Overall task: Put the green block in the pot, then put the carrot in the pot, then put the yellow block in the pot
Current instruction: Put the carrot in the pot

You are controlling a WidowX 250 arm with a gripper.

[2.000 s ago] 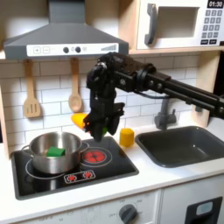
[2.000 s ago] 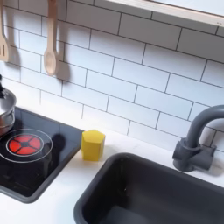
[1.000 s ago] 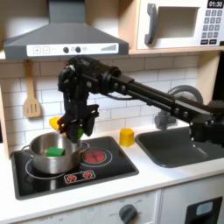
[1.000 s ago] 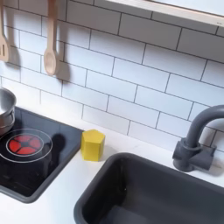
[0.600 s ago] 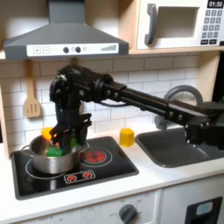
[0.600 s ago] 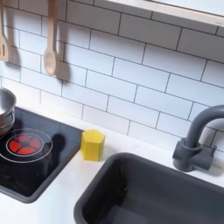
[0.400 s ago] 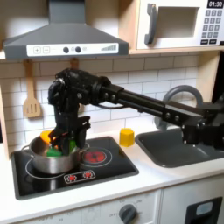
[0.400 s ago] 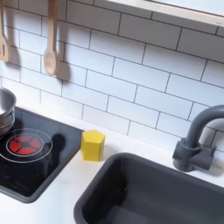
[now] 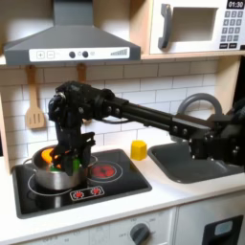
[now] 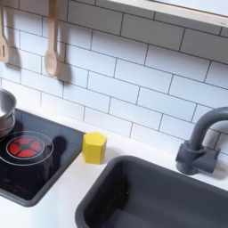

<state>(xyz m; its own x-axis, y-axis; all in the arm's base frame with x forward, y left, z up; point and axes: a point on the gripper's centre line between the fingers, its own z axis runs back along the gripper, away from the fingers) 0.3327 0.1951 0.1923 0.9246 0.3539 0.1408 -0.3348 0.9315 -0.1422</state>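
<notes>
The steel pot (image 9: 40,179) stands on the left burner of the black hob; its edge also shows at the second exterior view's left (image 10: 4,114). My gripper (image 9: 64,159) is lowered into the pot, shut on the carrot (image 9: 44,155), whose orange end sticks out to the first exterior view's left. A bit of green (image 9: 76,166) shows beside the fingers; I cannot tell whether it is the green block or the carrot's tip. The yellow block (image 9: 139,149) sits on the white counter between hob and sink, and appears in the second exterior view too (image 10: 94,147).
A red burner (image 9: 103,170) lies to the right of the pot in the first exterior view. A dark sink (image 9: 196,158) with a grey faucet (image 10: 200,142) fills the right. Wooden utensils (image 9: 34,103) hang on the tiled wall. A range hood (image 9: 67,43) overhangs the hob.
My arm swung left from above the red burner with the carrot and came down into the pot. The yellow block has not moved.
</notes>
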